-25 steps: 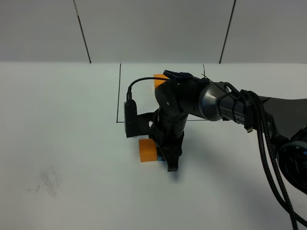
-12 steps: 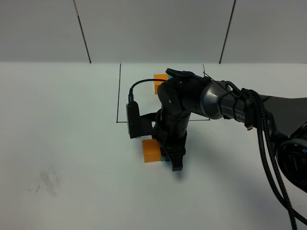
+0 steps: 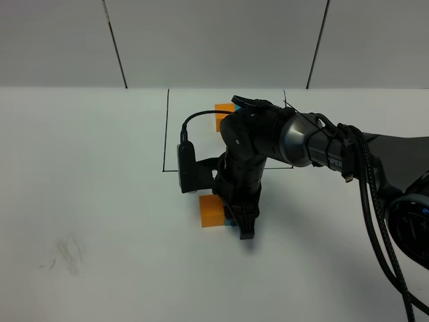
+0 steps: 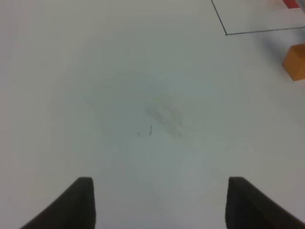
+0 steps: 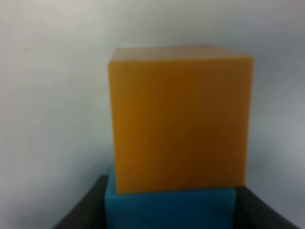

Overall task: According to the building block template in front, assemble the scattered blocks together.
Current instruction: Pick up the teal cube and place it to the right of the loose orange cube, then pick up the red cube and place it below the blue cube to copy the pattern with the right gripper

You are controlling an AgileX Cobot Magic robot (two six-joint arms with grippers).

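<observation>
The scattered blocks' orange cube (image 3: 212,211) lies on the white table just in front of the black frame. The teal-blue cube (image 3: 228,219) touches its right side, mostly hidden under my right gripper (image 3: 240,228). In the right wrist view the teal-blue cube (image 5: 169,211) sits between the two dark fingers with the orange cube (image 5: 178,124) pressed against its far face. The scattered red cube is hidden. The building block template (image 3: 223,114) shows its orange cube and a teal sliver behind the right arm. My left gripper (image 4: 159,205) stands open over bare table.
The black frame line (image 3: 165,134) runs around the template, and the right arm covers most of its inside. In the left wrist view a red cube (image 4: 293,4) lies inside the frame corner (image 4: 226,33), near the orange cube (image 4: 295,62). A grey smudge (image 3: 67,253) marks the front left.
Between one second and half a second ago the right gripper and both cubes shifted slightly right. Nothing has visibly moved since.
</observation>
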